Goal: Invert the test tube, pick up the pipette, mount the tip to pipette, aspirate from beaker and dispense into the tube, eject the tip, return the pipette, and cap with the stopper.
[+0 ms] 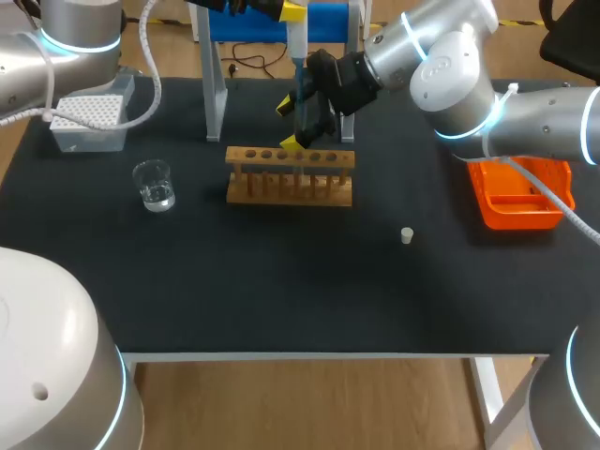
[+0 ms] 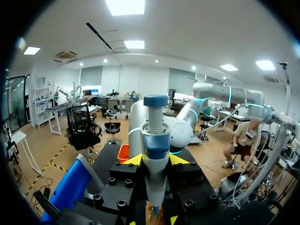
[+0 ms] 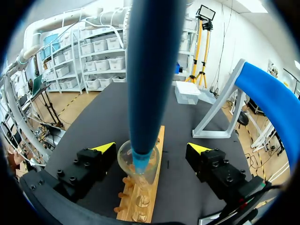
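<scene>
My left gripper (image 2: 156, 160) is shut on the blue-and-white pipette (image 2: 155, 154), which it holds upright above the wooden rack (image 1: 291, 178). The pipette's blue shaft (image 3: 150, 79) comes down between the fingers of my right gripper (image 3: 151, 148). Its lower end sits in the mouth of the glass test tube (image 3: 127, 161), which stands in the rack (image 3: 140, 206). My right gripper (image 1: 291, 124) is open around the tube and pipette and touches neither. The beaker (image 1: 154, 185) of clear liquid stands at the left. A small white stopper (image 1: 407, 235) lies at the right.
A white tip box (image 1: 89, 122) sits at the back left. An orange bin (image 1: 520, 192) is at the right under my right arm. A blue-topped stand (image 1: 214, 84) rises behind the rack.
</scene>
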